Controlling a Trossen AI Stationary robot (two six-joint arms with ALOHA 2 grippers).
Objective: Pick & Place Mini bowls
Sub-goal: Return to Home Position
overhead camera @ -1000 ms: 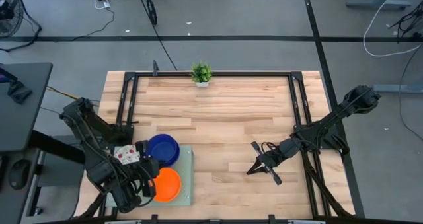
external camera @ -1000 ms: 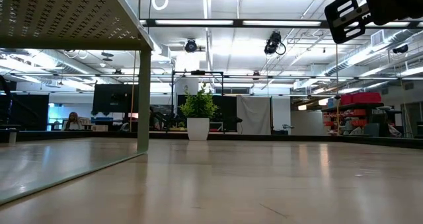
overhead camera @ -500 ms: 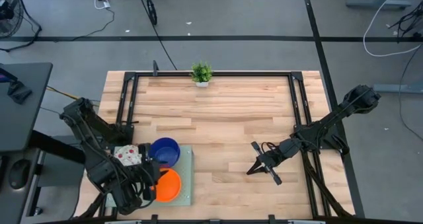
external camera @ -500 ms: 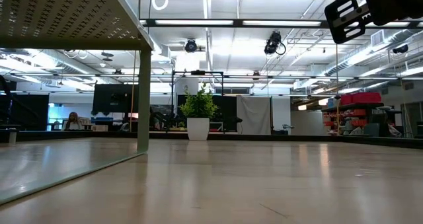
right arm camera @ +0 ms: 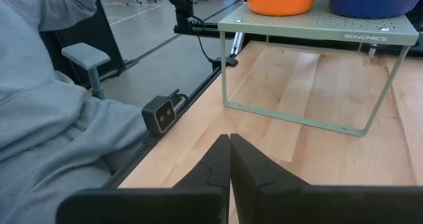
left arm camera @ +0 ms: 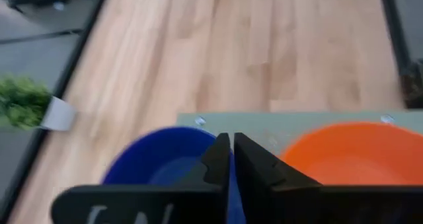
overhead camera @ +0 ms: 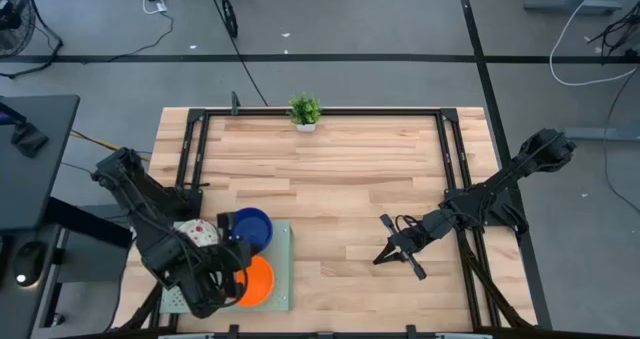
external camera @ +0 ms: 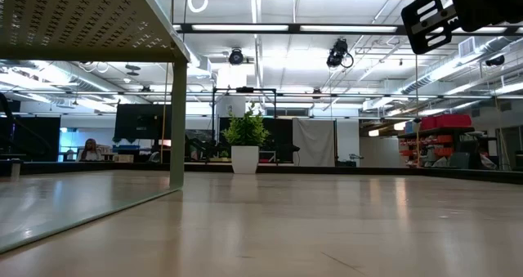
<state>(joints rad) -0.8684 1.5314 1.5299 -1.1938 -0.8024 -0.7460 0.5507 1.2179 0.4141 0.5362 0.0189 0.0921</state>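
1. The pale green perforated shelf (overhead camera: 283, 241) stands at about 7 o'clock on the bench (overhead camera: 340, 169), raised on thin legs.
2. The blue bowls (overhead camera: 252, 225) sit nested on the shelf with their mouths facing straight up. Being round, they have no long axis. How many are nested cannot be counted.
3. The orange bowls (overhead camera: 258, 279) sit just beside the blue ones at their 6 o'clock, also mouth up and level.
4. A white speckled bowl (overhead camera: 199, 233) lies at 9 o'clock of the blue bowls, partly hidden by the left arm.
5. The left end effector (left arm camera: 230, 148) hovers above the shelf between the blue and orange rims. It points toward 3 o'clock, with its two fingers pressed together and nothing between them.
6. The right end effector (right arm camera: 229, 145) hangs over bare wood at about 4 o'clock on the bench, well apart from the shelf. It points toward 9 o'clock, fingers closed on each other and empty.
7. A small potted plant (overhead camera: 305, 110) stands at the bench's 12 o'clock edge.
8. A person (right arm camera: 46, 118) in a grey sleeve shows beside the bench in the right wrist view.
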